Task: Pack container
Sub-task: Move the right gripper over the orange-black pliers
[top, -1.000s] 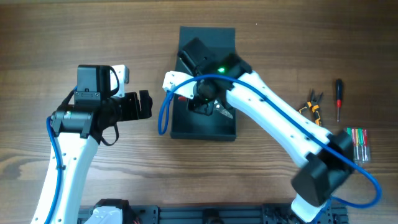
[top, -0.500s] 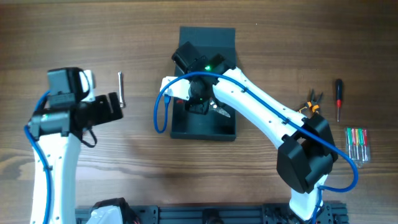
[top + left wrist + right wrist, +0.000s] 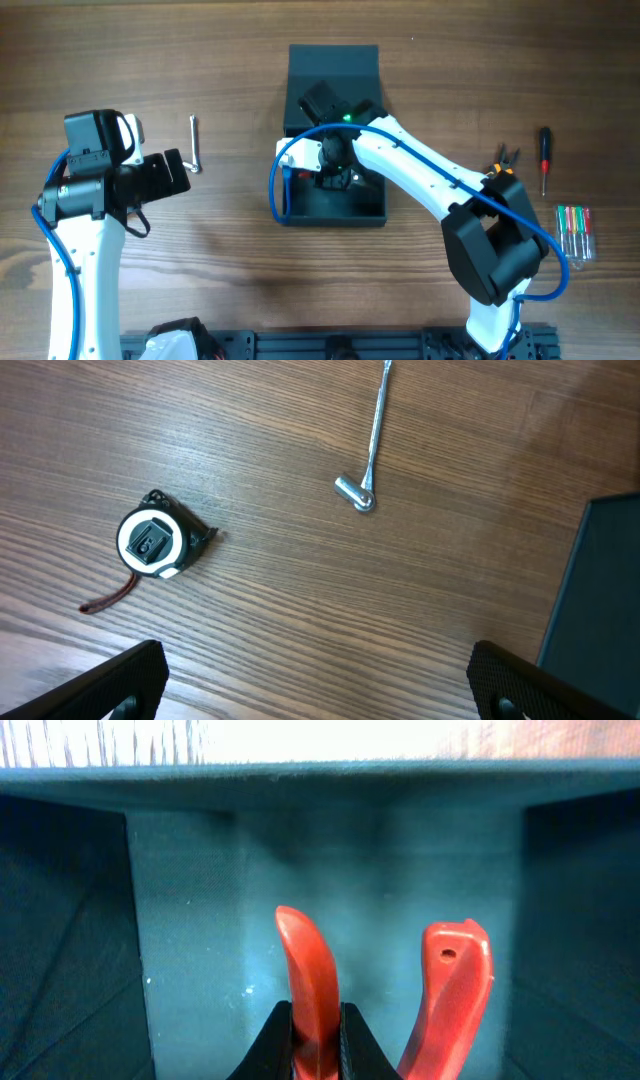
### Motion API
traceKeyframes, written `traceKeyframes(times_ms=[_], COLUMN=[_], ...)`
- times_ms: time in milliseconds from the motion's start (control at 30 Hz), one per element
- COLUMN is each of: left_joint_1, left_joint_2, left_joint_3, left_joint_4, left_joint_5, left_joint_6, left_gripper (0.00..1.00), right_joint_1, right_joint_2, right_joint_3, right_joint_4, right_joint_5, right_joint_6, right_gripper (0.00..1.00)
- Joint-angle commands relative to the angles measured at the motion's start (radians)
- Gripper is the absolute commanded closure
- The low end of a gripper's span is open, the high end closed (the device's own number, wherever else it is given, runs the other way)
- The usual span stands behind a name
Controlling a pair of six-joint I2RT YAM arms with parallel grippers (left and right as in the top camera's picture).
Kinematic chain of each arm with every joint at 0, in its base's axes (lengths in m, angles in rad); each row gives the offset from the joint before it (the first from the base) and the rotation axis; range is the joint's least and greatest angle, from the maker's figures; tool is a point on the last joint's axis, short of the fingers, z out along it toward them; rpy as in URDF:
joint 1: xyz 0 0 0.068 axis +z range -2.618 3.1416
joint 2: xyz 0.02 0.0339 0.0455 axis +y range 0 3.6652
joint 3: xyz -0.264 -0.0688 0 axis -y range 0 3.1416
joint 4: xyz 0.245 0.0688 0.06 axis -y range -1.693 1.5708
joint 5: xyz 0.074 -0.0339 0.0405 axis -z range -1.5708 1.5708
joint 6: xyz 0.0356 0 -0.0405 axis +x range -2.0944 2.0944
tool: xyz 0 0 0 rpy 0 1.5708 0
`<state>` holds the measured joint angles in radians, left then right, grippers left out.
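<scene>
**Overhead and wrist views, near edge to far edge.** Toward the near right corner, a pack of red and green screwdrivers [image 3: 573,232] is lying on the table [image 3: 450,60]. At mid-depth on the left side, the left gripper [image 3: 178,172] is hovering with its jaws spread wide and nothing between them. A tape measure [image 3: 152,543] and a metal L-key [image 3: 194,143] are lying on the wood by it. At the table's centre, the container [image 3: 335,208] is lying with its long axis running from near edge to far edge. Its flap lid [image 3: 333,62] is pointing toward the far edge. The right gripper [image 3: 317,1042] is sitting inside it, pinched tight on one handle of a red-handled tool [image 3: 455,990].
</scene>
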<state>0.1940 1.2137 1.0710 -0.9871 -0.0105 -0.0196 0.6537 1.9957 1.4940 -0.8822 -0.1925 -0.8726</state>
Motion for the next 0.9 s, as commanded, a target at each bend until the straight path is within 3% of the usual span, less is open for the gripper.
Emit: traceKeyframes(times_ms=[0, 67, 167, 200, 233, 433, 533, 633, 767, 867], left_joint_1=[0.006, 0.006, 0.006, 0.006, 0.006, 0.006, 0.006, 0.006, 0.006, 0.006], left_joint_2=[-0.002, -0.002, -0.002, -0.002, -0.002, -0.002, -0.002, -0.002, -0.002, -0.002], left_joint_3=[0.023, 0.023, 0.023, 0.023, 0.023, 0.023, 0.023, 0.023, 0.023, 0.023], left_joint_4=[0.002, 0.003, 0.002, 0.002, 0.002, 0.002, 0.003, 0.002, 0.002, 0.005], left_joint_5=[0.008, 0.010, 0.010, 0.010, 0.010, 0.010, 0.014, 0.021, 0.021, 0.035], left_joint_6=[0.016, 0.016, 0.016, 0.016, 0.016, 0.016, 0.016, 0.016, 0.016, 0.016], left_gripper=[0.00, 0.00, 0.00, 0.00, 0.00, 0.00, 0.00, 0.00, 0.00, 0.00], right_joint_1=[-0.005, -0.005, -0.005, -0.005, -0.005, -0.005, -0.013, -0.051, -0.185, -0.346], right_joint_2=[0.010, 0.010, 0.010, 0.010, 0.010, -0.010, -0.065, -0.119, -0.188, -0.244], right_joint_3=[-0.015, -0.015, -0.015, -0.015, -0.015, 0.076, 0.244, 0.407, 0.557, 0.572], right_joint_4=[0.008, 0.010, 0.011, 0.011, 0.011, -0.015, -0.104, -0.206, -0.361, -0.472], right_joint_5=[-0.020, -0.019, -0.020, -0.022, -0.027, -0.028, 0.042, 0.124, 0.388, 0.380], right_joint_6=[-0.018, -0.013, 0.014, 0.019, 0.020, 0.204, 0.456, 0.573, 1.025, 1.248], right_gripper=[0.89, 0.59, 0.39, 0.25, 0.01, 0.00, 0.00, 0.00, 0.00, 0.00])
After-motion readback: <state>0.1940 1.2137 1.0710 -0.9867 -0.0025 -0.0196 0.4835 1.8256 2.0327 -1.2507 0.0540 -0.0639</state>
